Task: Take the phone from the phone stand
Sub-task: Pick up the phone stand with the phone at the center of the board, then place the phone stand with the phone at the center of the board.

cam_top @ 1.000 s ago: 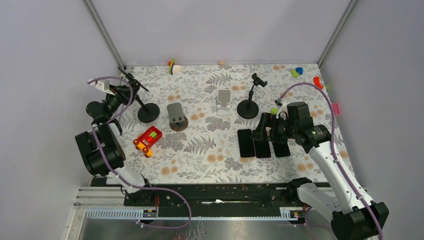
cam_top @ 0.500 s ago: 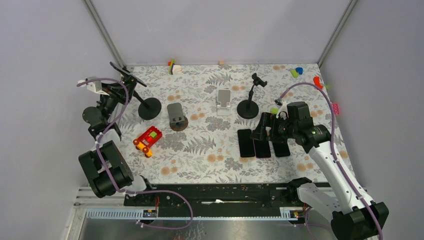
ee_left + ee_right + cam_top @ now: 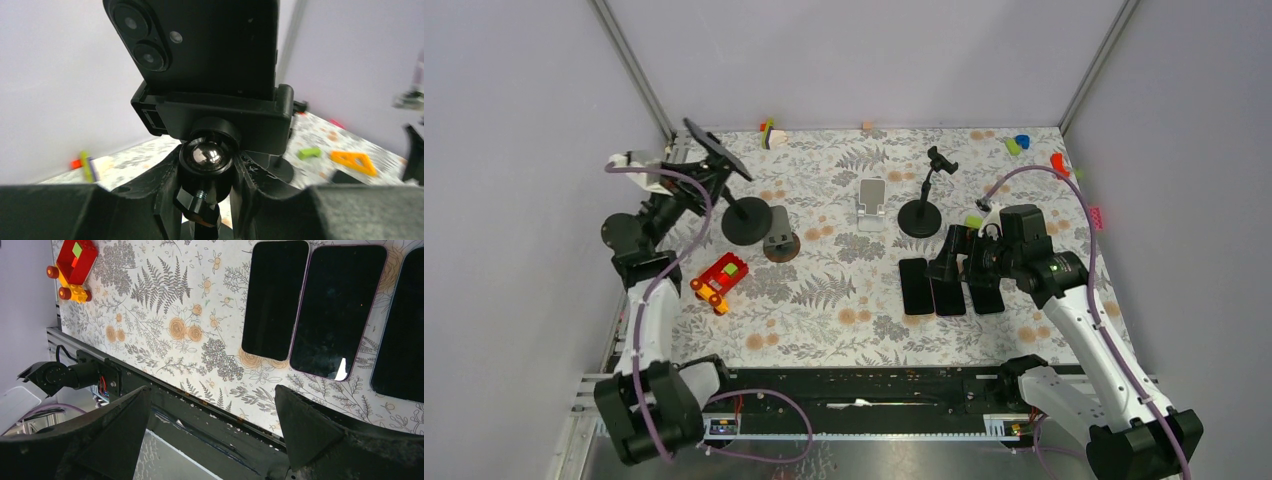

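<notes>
Upper left of the overhead view: phone [image 3: 717, 150] clamped in the cradle of the black phone stand [image 3: 746, 222], tilted, high above the round base. Left gripper [image 3: 704, 180] close against the stem just under the cradle, grip itself not readable from above.

Shown only by the left wrist camera: phone's back with two lenses across the top of the frame, cradle beneath, then a shiny ball joint. Fingers [image 3: 160, 195] closed in on the neck below that joint from both sides, seemingly touching it, though blurred so near the lens.

Centre right from above: right gripper [image 3: 949, 262] over three dark phones [image 3: 951, 287] lying flat, side by side. Spread wide and holding nothing, plain from the right wrist camera. Red brick car [image 3: 72, 262] in that view's upper left corner.

Table [image 3: 824, 300] covered in a fern-and-flower print. Grey stand [image 3: 776, 232], white stand [image 3: 872, 203] and second black stand [image 3: 921, 205] in a row across the middle. Small coloured blocks along the far edge. Pale grey walls [image 3: 874, 60] on three sides.
</notes>
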